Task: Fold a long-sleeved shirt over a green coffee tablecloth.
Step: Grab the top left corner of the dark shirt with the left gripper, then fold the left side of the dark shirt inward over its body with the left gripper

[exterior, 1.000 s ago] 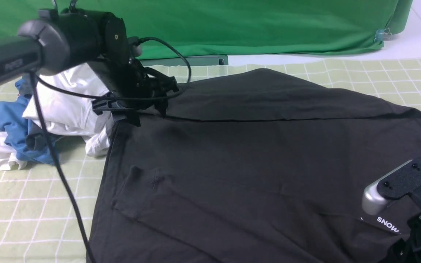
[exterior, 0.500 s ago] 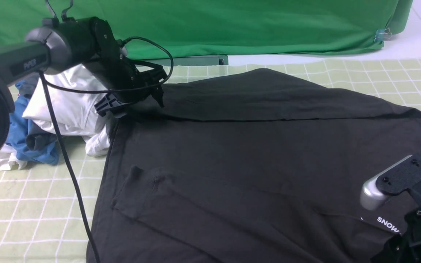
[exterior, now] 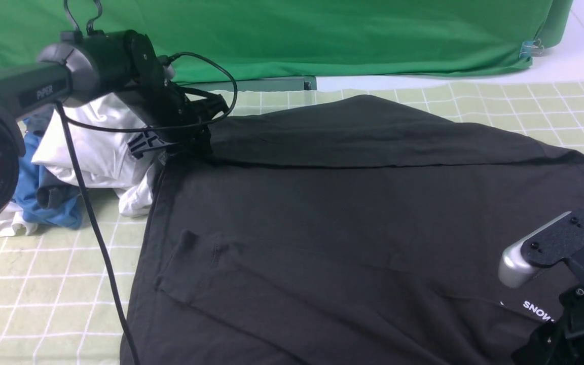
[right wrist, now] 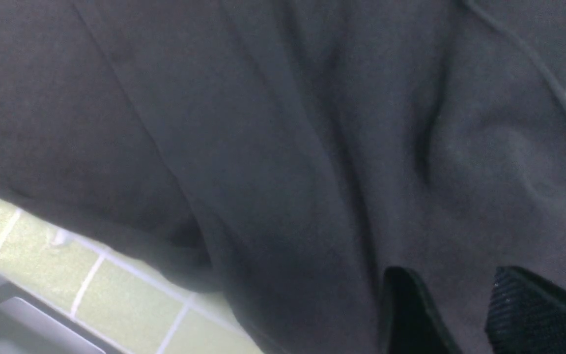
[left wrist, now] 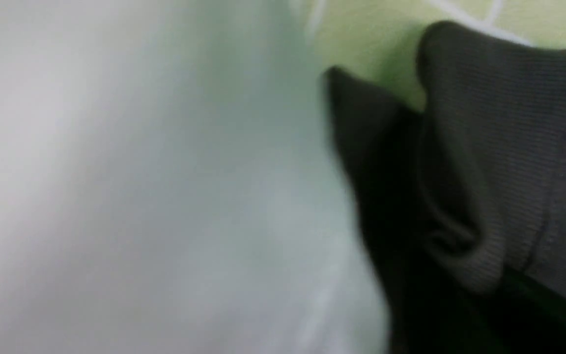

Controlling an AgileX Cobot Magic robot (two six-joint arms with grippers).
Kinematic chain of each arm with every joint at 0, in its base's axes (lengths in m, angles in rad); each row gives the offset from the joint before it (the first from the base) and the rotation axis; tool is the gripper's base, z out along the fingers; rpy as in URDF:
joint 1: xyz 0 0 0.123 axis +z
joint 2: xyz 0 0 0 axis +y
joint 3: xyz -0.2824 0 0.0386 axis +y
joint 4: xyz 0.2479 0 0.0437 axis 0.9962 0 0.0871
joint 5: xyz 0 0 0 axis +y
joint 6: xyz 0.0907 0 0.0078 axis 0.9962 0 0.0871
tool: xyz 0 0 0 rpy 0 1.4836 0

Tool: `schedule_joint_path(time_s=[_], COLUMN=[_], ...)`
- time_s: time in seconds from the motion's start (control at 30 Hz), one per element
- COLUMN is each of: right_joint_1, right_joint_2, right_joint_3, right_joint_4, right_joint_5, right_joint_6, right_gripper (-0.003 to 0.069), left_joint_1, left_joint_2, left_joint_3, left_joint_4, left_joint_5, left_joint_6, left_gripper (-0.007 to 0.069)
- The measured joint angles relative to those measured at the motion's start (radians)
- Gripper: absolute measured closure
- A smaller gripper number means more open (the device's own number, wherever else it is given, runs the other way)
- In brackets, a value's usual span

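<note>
Back wall: deep green backdrop fabric (exterior: 348, 35) spans the far side, lightly creased
Backdrop's right corner: pinched by a small clip (exterior: 527, 49)
Below the backdrop: grey bar (exterior: 271, 83)
Far right: plain white surface (exterior: 571, 63)
Light: soft, even

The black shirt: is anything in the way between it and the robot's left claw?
Nothing visible stands between them. The left gripper is down on the shirt at its far left corner. The white garment lies close beside that corner, not between gripper and shirt.
</note>
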Motion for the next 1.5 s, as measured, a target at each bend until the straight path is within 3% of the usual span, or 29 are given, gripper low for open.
schedule_joint_path(time_s=[0.33,0.43,0.5,0.67,0.77,1.17,1.5], right_joint_1=[0.0,0.0,0.0,0.0,0.0,0.0,0.0], right_joint_2=[0.0,0.0,0.0,0.0,0.0,0.0,0.0], right_joint_3=[0.0,-0.027,-0.056,-0.175,-0.233,-0.277,-0.278], right_joint_4=[-0.03,-0.114,-0.165,-0.31,-0.355,-0.365,-0.363], right_joint_5=[-0.001,0.038,0.07,0.136,0.138,0.153,0.152], right_joint_6=[0.0,0.0,0.0,0.0,0.011,0.026,0.045], right_gripper=[0.0415,0.0417,0.0438,0.0619,0.0655,0.0662,0.0659], left_joint_1=[0.002,0.002,0.002,-0.011,-0.048,-0.174,-0.255], left_joint_2=[-0.021,-0.062,-0.088,-0.187,-0.248,-0.494,-0.652], left_joint_3=[-0.083,-0.086,-0.086,-0.089,-0.082,0.243,0.521], left_joint_4=[-0.051,-0.058,-0.057,0.0,0.067,0.201,0.27], left_joint_5=[0.21,0.29,0.323,0.41,0.448,0.46,0.403], left_joint_6=[0.143,0.173,0.18,0.183,0.183,0.107,-0.033], left_gripper=[0.0591,0.0591,0.0591,0.0591,0.0591,0.0591,0.0591])
